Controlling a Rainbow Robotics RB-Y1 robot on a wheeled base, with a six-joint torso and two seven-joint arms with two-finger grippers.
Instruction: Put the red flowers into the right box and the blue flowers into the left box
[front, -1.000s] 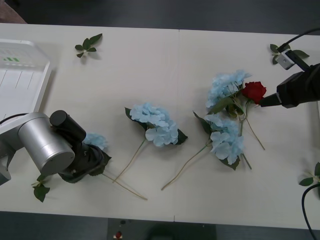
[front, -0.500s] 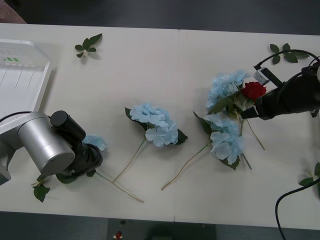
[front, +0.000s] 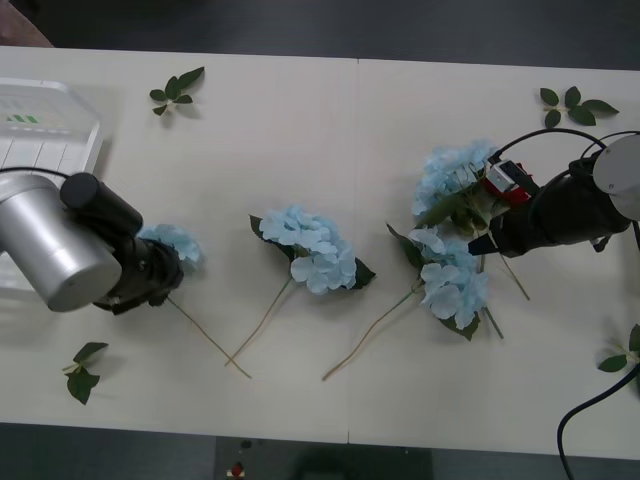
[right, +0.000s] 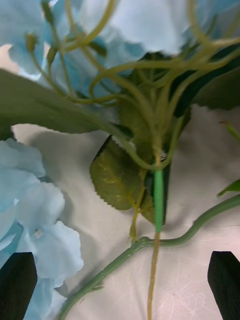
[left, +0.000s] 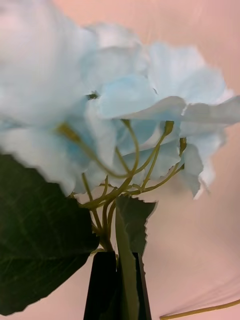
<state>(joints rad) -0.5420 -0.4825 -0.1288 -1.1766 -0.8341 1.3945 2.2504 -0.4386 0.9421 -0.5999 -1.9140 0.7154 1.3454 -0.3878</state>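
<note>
Leftmost, a blue flower (front: 172, 240) is pinched at its stem by the clenched left gripper (left: 117, 285), beside the left box (front: 45, 125). Rightward, the spread right gripper (front: 488, 240) is poised over flower stems (right: 158, 200) on the pale table (front: 300, 130).

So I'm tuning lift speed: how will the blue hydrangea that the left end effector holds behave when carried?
The pale blue fabric hydrangea probably weighs little. Its long thin stem trails free behind the left end effector, so it will likely sway. The fluffy head may droop but hardly break.
</note>
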